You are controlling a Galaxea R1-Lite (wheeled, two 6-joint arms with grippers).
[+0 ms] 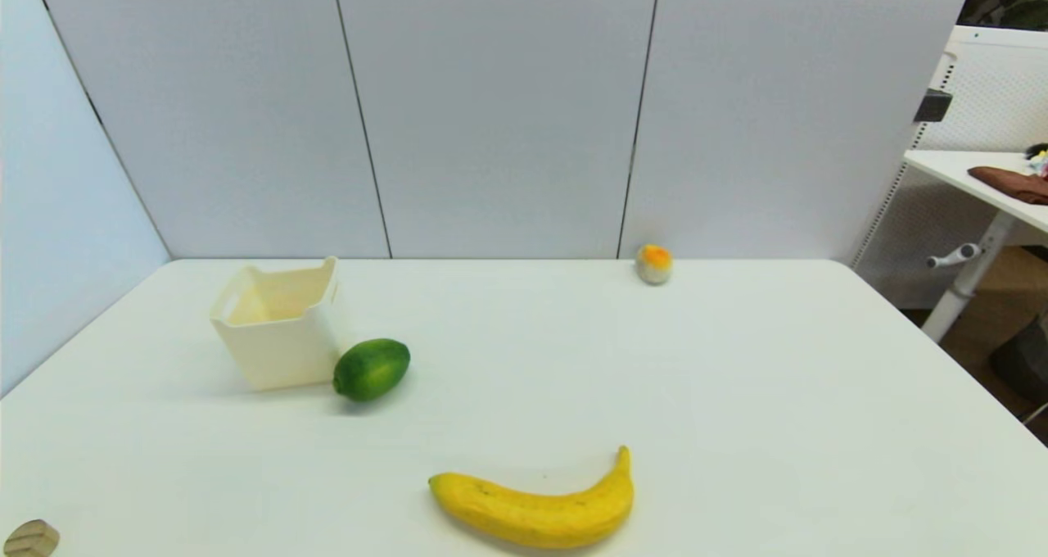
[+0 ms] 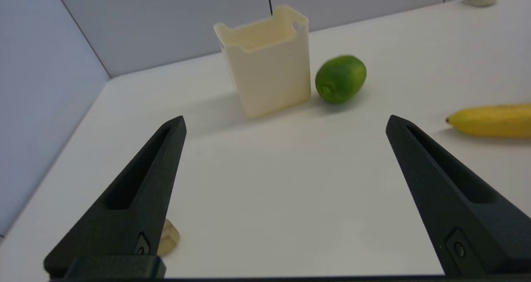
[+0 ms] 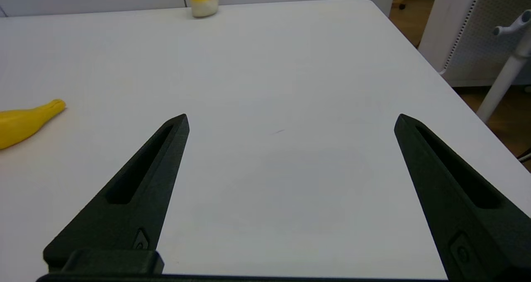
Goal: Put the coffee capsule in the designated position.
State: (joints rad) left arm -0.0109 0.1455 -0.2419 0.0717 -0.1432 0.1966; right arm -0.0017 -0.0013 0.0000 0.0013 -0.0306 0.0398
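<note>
**Capsule at the table's near-left corner, both grippers spread and empty**

The coffee capsule [image 1: 31, 538] sits on the white table [image 1: 737, 393] at the extreme near-left corner in the head view, roughly 7 o'clock from the table's middle; only a small tan-brown ridged shape shows at the picture's edge there. In the left wrist view the same small pod [image 2: 168, 242] peeks out from behind the base of one black finger [image 2: 137, 195], so it lies beside and partly behind that finger, outside the gap rather than between the two fingers. The left gripper [image 2: 286, 122] has its fingers spread wide apart with nothing between them, hovering above bare tabletop.

The cream-white bin [image 1: 278, 328] stands upright at about 10 o'clock from the table's middle, well apart from the capsule. A green lime [image 1: 372, 369] lies just beside the bin's right-hand near corner; whether they touch I cannot tell. A banana [image 1: 536, 504] rests at 6 o'clock near the front edge, and an orange-and-grey ball [image 1: 654, 264] sits at about 1 o'clock against the back wall panels.

The right gripper [image 3: 290, 120] also has its fingers spread wide and holds nothing, over the table's right half, with the banana's tip and the ball visible beyond it. Neither arm appears in the head view.
</note>
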